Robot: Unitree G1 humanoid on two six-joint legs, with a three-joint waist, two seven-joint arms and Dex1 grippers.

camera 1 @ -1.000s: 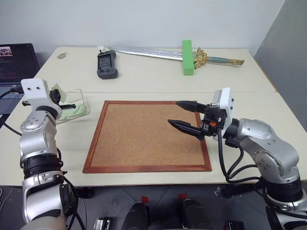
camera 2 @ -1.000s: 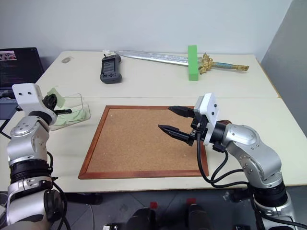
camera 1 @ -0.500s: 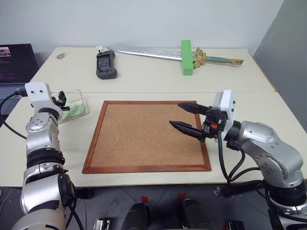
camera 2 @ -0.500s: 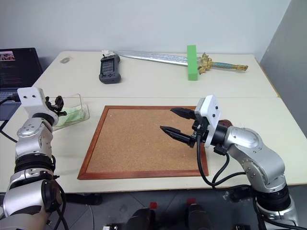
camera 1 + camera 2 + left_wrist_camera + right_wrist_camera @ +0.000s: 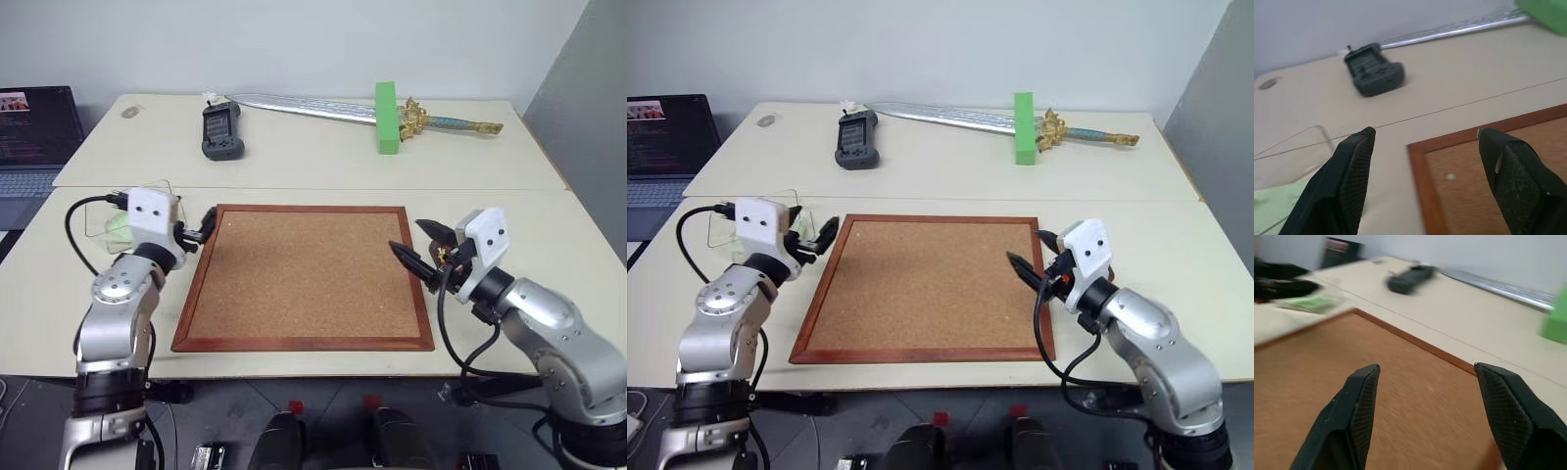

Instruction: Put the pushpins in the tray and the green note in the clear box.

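The green note (image 5: 1273, 205) lies inside the clear box (image 5: 1298, 139), which stands at the table's left, partly behind my left wrist (image 5: 152, 211). My left gripper (image 5: 199, 227) is open and empty, just right of the box, at the corkboard's far-left corner. My right gripper (image 5: 416, 245) is open and empty too, hovering over the corkboard's right edge. From the right wrist view the note (image 5: 1308, 303) shows beside the left gripper's fingers (image 5: 1278, 279). The tray is partly hidden behind my right gripper.
A wood-framed corkboard (image 5: 304, 274) covers the table's middle. At the back lie a dark handheld device (image 5: 220, 129), a toy sword (image 5: 313, 106) and a bright-green block (image 5: 386, 104). A laptop (image 5: 34, 127) sits off the table's left side.
My left gripper opened, let the green note go into the clear box and swung right to the corkboard's corner. My right gripper drew back to the board's right edge and sank a little.
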